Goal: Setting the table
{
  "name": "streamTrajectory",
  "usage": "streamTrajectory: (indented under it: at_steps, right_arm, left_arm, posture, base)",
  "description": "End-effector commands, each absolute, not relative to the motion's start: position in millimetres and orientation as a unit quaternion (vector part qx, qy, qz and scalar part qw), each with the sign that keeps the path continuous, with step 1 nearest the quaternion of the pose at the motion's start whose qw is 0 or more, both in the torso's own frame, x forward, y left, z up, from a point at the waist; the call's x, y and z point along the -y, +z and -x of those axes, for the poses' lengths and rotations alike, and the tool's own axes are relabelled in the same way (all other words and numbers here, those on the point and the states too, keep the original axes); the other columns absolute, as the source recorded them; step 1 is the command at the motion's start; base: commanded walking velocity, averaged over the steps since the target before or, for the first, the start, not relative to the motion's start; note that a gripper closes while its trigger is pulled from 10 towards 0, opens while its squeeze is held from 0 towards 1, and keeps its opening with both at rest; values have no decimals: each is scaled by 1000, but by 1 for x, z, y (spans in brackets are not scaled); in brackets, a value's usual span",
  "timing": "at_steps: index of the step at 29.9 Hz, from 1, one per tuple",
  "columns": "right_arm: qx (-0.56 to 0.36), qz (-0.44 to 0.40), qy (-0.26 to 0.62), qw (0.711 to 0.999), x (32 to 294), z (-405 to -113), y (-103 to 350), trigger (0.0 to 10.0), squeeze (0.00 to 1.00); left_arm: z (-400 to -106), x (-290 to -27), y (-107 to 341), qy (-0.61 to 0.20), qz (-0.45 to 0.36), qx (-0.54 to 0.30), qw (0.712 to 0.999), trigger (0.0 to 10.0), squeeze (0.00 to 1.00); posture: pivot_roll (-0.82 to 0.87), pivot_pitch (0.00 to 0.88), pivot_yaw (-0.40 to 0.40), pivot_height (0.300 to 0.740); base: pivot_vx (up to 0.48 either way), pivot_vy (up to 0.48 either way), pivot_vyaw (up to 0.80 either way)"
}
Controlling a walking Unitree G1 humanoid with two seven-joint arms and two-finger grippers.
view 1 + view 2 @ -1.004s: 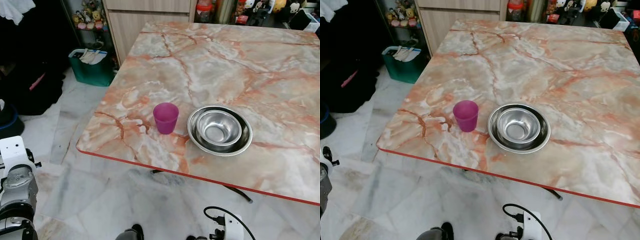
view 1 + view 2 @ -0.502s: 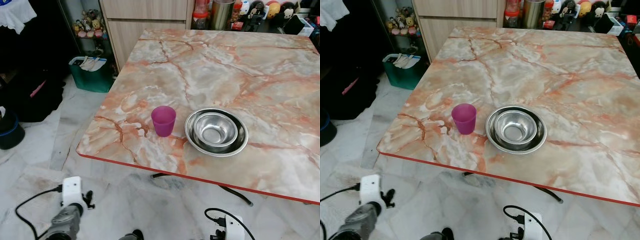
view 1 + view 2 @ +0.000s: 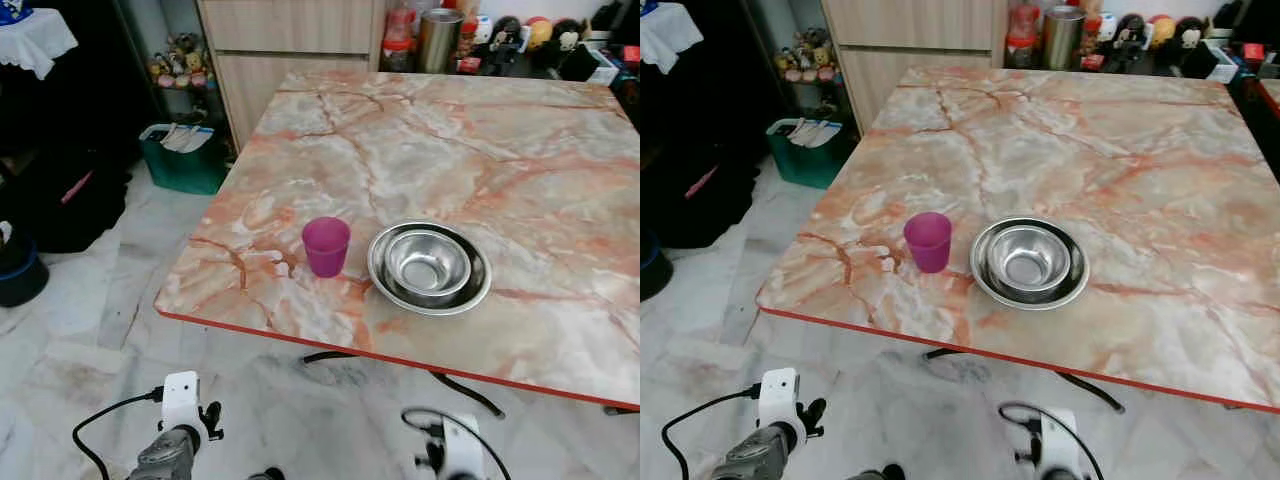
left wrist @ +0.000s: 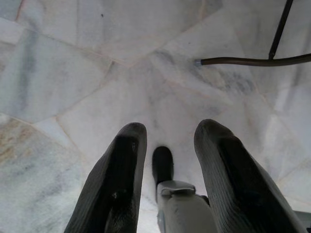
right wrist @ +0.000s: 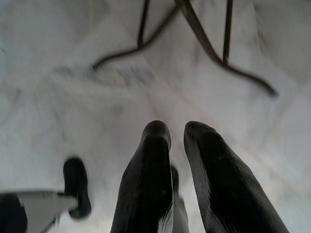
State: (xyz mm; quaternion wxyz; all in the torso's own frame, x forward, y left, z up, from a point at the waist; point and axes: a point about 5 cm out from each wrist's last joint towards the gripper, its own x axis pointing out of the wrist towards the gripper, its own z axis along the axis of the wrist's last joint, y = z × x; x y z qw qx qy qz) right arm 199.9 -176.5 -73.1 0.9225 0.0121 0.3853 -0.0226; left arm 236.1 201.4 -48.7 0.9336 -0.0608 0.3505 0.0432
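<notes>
Both arms hang low in front of the robot, below the near edge of the surface. The left hand [image 4: 165, 145] points down at the pale marble floor [image 4: 73, 73], its two black fingers set well apart with nothing between them. The right hand [image 5: 176, 141] also points at the floor, its fingers close together with only a thin gap, holding nothing.

Up and forward from both hands is the surface [image 3: 520, 140], a square top of orange-veined marble with a red edge. Near its front edge stands a purple cup [image 3: 326, 246], upright, mouth open upward, made of translucent plastic. Just beside it, toward the robot's right and not touching, sits a shiny steel bowl [image 3: 430, 262] nested inside a wider steel dish [image 3: 385, 285].

The cup lies closer to the left hand's side and the bowl closer to the right's, so either arm would have to rise above the red edge and reach forward to meet them. The cup has no long axis to align with; it looks light and easy to tip.
</notes>
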Motion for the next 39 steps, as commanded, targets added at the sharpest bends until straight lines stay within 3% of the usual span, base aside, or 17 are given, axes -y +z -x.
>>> streamTrajectory:
  at_steps: [1,8,19,24,33,39]
  right_arm:
    - [-397,-15,-23,917,176,-192,-77,10000,0]
    - [-416,-9,-18,909,175,-184,-82,10000,0]
    - [-440,-11,-25,897,178,-169,-89,10000,0]
    - [-460,-17,-34,887,191,-161,-92,10000,0]
    - [-467,-18,-45,883,203,-151,-94,10000,0]
    - [-470,-16,-43,882,197,-151,-95,10000,0]
  left_arm:
    - [-227,-206,-55,55,52,-364,928,10000,0]
    - [-221,-213,-57,72,45,-369,926,10000,0]
    - [-214,-222,-60,84,34,-378,921,10000,0]
    - [-212,-222,-60,85,33,-380,920,10000,0]
    - [-214,-222,-59,86,32,-379,921,10000,0]
    - [-217,-222,-58,90,36,-377,921,10000,0]
  posture:
    - [-18,70,39,740]
    - [-22,63,38,740]
    - [-25,52,40,740]
    - [-28,53,40,740]
    - [-26,97,37,740]
    - [-28,115,32,740]
  base:
    - [0,0,0]
    - [0,-37,0]
    - [0,-360,0]
    - [0,-465,0]
    - [0,-480,-548]
    - [0,0,0]
